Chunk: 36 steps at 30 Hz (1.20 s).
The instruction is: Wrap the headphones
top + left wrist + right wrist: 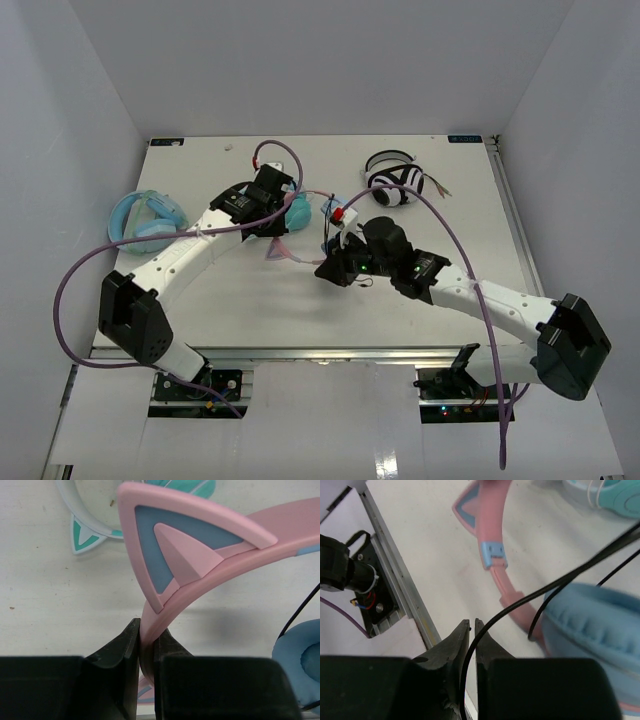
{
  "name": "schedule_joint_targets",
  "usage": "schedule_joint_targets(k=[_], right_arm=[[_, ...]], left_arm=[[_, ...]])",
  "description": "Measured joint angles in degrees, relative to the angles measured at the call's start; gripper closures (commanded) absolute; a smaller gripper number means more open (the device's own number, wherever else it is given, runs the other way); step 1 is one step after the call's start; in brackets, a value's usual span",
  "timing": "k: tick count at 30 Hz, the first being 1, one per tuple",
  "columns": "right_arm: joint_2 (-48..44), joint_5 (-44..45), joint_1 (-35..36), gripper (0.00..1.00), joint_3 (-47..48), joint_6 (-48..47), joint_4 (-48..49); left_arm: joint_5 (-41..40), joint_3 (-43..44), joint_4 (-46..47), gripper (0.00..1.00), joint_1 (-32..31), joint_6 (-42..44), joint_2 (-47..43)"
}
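Item: headphones [200,555], with pink cat-ear headband, light blue ear cup [595,625] and thin black cable [555,585]. Location: mid-table [260,310], between both arms. Grasp: left end effector [146,650] clenched on the headband below one ear; right end effector [472,630] pinching the cable. Adjacent: teal cat-ear pair [90,535].

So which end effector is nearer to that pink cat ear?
Left. The left end effector clamps the pink headband right below the cat ear; the right end effector pinches the black cable by the blue ear cup.
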Motion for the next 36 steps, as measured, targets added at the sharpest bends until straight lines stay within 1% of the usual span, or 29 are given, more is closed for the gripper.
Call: schedule_joint_targets(k=[7,11,19,24,26,30,33,36], right_arm=[[-0.4,6.6,5.4,0.85,-6.4,1.6,3.3],[-0.7,12.2,8.0,0.84,-9.2,2.2,6.5],[-1.8,18.3,9.3,0.85,-18.3,2.3,13.3],[-1.9,20.1,9.3,0.90,-20.7,2.3,17.0],[-1.6,20.9,9.3,0.90,-21.4,2.2,18.9],[-0.4,22.1,9.3,0.80,-22.6,2.0,22.1],[0.6,22.2,9.3,0.74,-23.7,1.2,25.3],[1.9,22.4,9.3,0.71,-24.3,0.2,27.6]], left_arm=[[1.7,-0.2,3.1,1.00,1.9,-4.4,-4.0],[3.1,-0.8,4.1,1.00,2.6,-6.1,-5.9],[4.5,-2.6,4.9,1.00,3.9,-7.2,-12.4],[5.2,-4.0,5.5,1.00,4.7,-7.6,-14.2],[5.6,-4.4,5.6,1.00,4.9,-7.6,-14.3],[6.3,-4.5,5.6,1.00,5.1,-7.6,-14.3],[6.6,-4.5,5.6,1.00,5.1,-7.5,-14.3],[7.1,-4.5,5.6,1.00,5.2,-7.5,-14.4]])
